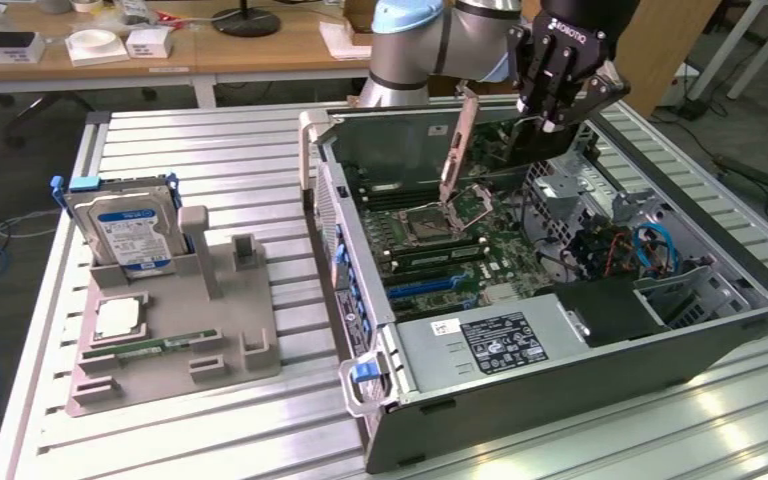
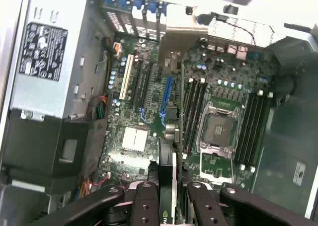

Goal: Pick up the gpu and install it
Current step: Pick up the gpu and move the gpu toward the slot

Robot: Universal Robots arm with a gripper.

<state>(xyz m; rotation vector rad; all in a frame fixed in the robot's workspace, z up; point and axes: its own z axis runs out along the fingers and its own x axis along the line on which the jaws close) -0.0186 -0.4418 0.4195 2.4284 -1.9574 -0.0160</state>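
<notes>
The gpu (image 1: 502,150) is a dark flat card with a pale bracket strip along one end. It hangs on edge above the open computer case (image 1: 704,335), over the motherboard (image 1: 491,250). My gripper (image 1: 554,118) is shut on the card's upper edge. In the wrist view the gpu (image 2: 167,184) shows edge-on between the black fingers (image 2: 144,203) of the gripper (image 2: 167,198). It is above the board's expansion slots, near the blue slot (image 2: 166,99), and apart from the board.
The case holds a CPU socket (image 2: 218,129), memory slots, a power supply (image 1: 491,342) and a drive bay with cables (image 1: 651,250). At the exterior view's left a grey fixture (image 1: 231,350) carries a hard drive (image 1: 124,228), a processor (image 1: 117,315) and a memory stick (image 1: 157,345).
</notes>
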